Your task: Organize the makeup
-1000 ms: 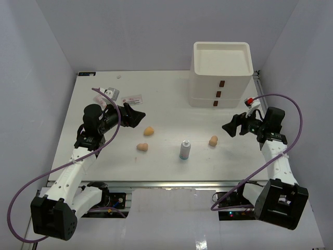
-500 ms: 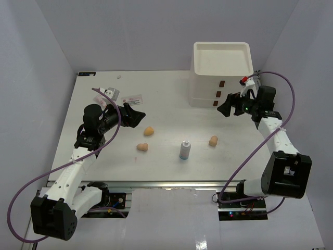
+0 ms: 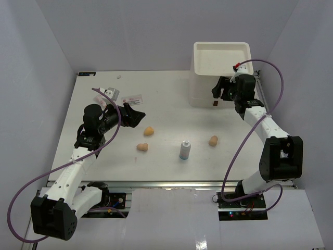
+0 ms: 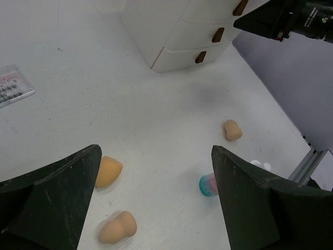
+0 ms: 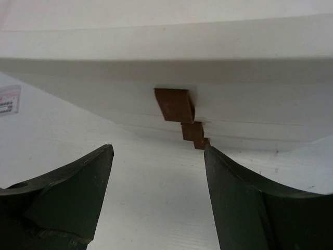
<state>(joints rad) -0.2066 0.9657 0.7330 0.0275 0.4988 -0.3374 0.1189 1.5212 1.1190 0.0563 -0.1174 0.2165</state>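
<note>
Three tan sponges lie mid-table: two on the left (image 3: 149,131) (image 3: 142,147) and one on the right (image 3: 213,140). The white bottle (image 3: 184,150) with a bluish base stands between them. Two flat white packets (image 3: 131,99) (image 3: 111,94) lie at the back left. My left gripper (image 3: 136,115) is open and empty, hovering just behind the left sponges (image 4: 108,171) (image 4: 118,227); the bottle (image 4: 208,184) is partly hidden by its right finger. My right gripper (image 5: 157,148) is open and empty, close to the brown drawer handles (image 5: 174,104).
The big white drawer unit (image 3: 221,73) stands at the back right with an open tray on top, its handles facing the front. A packet's corner shows at the left edge of the right wrist view (image 5: 8,99). Purple walls enclose the table.
</note>
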